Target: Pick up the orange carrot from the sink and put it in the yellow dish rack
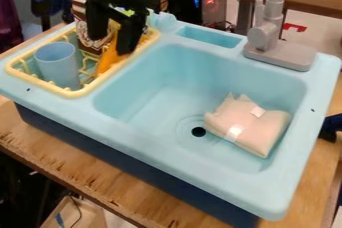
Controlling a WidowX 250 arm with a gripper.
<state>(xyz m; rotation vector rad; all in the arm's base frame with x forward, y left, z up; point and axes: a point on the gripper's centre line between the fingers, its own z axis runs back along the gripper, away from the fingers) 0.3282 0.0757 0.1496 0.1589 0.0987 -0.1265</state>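
standing near the sink [200, 67], i see the gripper [111, 44] over the yellow dish rack [67, 93]; its fingers are apart and seem released, grasping nothing. the orange thing [107, 59] leans in the rack, between and below these fingers, close to the blue cup [59, 64]. for good handling, i think both fingers should be level beside it and press softly, not touching the rack's rim. on the pink cloth bundle [247, 124] are two white tags; i cannot read any writing on them.
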